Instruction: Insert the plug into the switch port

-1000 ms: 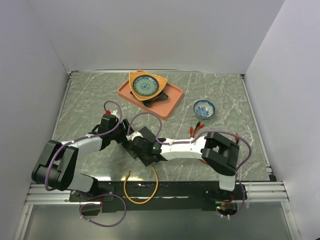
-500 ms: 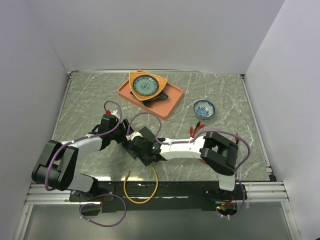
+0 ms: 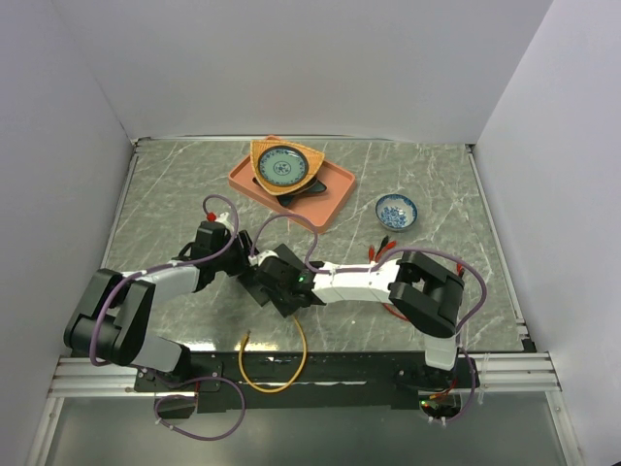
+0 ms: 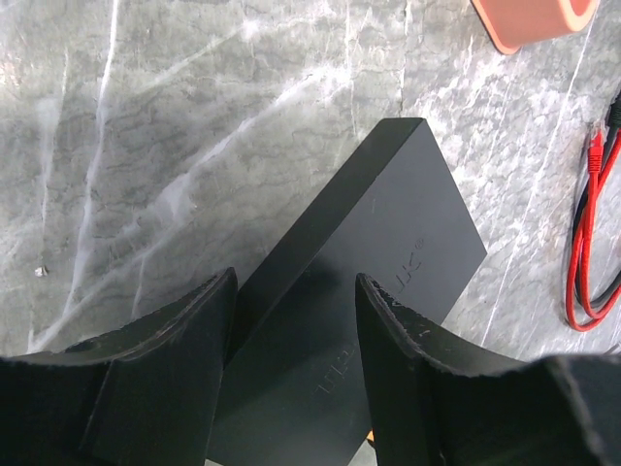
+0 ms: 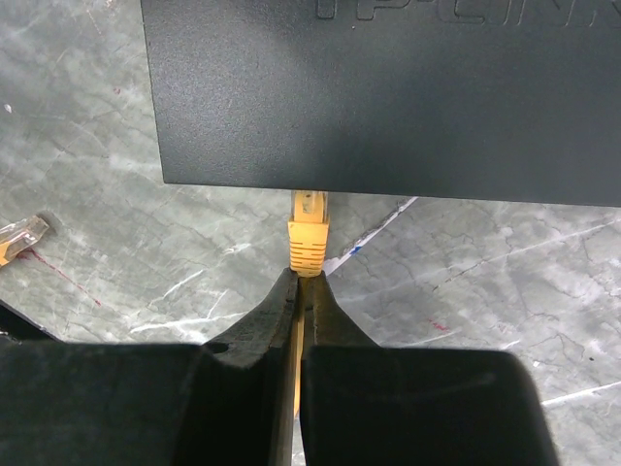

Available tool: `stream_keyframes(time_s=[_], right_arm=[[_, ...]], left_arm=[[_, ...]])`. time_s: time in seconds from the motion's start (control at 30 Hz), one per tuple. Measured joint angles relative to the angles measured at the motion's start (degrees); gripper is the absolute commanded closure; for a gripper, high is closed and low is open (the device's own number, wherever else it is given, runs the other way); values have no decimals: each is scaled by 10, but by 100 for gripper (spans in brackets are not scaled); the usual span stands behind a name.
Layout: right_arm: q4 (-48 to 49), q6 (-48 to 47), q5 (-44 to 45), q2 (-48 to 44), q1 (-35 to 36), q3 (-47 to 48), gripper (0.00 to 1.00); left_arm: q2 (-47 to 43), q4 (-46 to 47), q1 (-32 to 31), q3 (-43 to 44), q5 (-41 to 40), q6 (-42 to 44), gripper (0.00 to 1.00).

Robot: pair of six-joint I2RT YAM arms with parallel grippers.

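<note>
Right wrist view: my right fingers (image 5: 277, 311) clamp the yellow plug (image 5: 309, 238), tip at the switch (image 5: 388, 97) edge. Meanwhile my left fingers (image 4: 175, 335) sit apart over the switch.

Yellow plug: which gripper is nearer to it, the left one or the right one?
Right. The right gripper is shut on the rear end of the yellow plug; the left gripper is open over the top of the black switch.

The red cable (image 4: 582, 252) lies right of the switch (image 4: 388, 262), orange tray (image 4: 534, 15) beyond.
</note>
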Motion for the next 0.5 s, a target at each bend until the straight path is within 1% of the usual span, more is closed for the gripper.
stream_keyframes(time_s=[0.3, 0.5], right_arm=[[-11, 6, -2, 7, -2, 12, 100], [-48, 6, -17, 25, -10, 45, 100]], left_arm=[[-1, 28, 0, -13, 2, 0, 43], [-1, 45, 0, -21, 2, 0, 43]])
